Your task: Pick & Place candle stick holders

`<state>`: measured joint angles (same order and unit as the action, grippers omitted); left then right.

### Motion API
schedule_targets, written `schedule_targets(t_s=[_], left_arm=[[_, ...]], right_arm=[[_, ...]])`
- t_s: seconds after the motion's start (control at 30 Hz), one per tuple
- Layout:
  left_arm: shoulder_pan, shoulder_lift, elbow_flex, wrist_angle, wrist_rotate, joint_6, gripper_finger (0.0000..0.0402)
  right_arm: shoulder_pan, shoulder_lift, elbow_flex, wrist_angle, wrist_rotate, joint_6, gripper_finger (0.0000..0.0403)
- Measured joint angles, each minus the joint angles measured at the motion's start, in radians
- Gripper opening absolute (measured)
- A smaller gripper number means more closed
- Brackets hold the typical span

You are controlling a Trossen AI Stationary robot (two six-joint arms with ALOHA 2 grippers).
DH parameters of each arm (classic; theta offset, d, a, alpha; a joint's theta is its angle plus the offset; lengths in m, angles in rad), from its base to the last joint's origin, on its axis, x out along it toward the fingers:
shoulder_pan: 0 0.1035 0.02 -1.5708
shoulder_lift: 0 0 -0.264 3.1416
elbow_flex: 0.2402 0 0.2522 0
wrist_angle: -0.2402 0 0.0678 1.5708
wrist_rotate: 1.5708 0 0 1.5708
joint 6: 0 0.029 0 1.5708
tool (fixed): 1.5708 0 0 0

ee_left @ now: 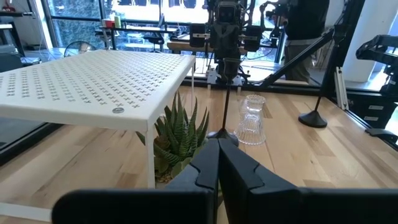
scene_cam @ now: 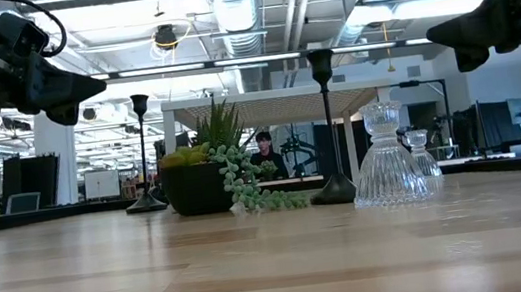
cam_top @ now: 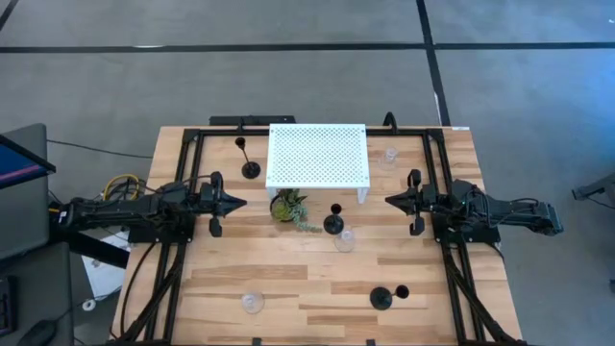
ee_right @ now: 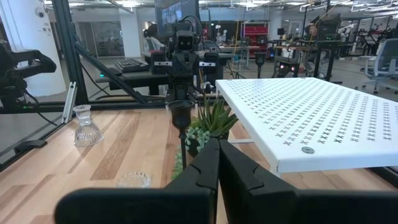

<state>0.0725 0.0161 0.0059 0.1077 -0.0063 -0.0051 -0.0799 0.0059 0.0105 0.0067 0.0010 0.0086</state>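
Note:
Three black candle stick holders stand on their round bases: one left of the white stand (cam_top: pixel 249 167), one at the table's middle (cam_top: pixel 333 224), one near the front right (cam_top: pixel 381 298). Three clear glass holders stand at the far right (cam_top: pixel 388 157), the middle (cam_top: pixel 344 240) and the near left (cam_top: pixel 253 303). My left gripper (cam_top: pixel 240 202) is shut and empty, above the table left of the plant. My right gripper (cam_top: pixel 389 200) is shut and empty, right of the middle black holder. In the low view both hover high, the left gripper (scene_cam: pixel 96 87) and the right gripper (scene_cam: pixel 432 35).
A white perforated stand (cam_top: pixel 317 154) stands at the far middle on thin legs. A small green potted plant (cam_top: pixel 287 208) sits just before it, between the grippers. Dark frame rails (cam_top: pixel 183 183) run along both table sides. Bare wood lies at the near middle.

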Motion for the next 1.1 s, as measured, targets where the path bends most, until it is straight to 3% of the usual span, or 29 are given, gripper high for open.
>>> schedule_targets(t_s=[0.9,1.1], left_arm=[[0.000,0.000,0.000,0.030,0.000,0.000,0.0008],[0.000,0.000,0.000,0.048,0.000,-0.012,0.0008]], right_arm=[[0.010,0.000,0.000,0.098,0.007,0.079,0.0000],[0.010,0.000,0.000,0.097,0.050,0.080,0.0000]])
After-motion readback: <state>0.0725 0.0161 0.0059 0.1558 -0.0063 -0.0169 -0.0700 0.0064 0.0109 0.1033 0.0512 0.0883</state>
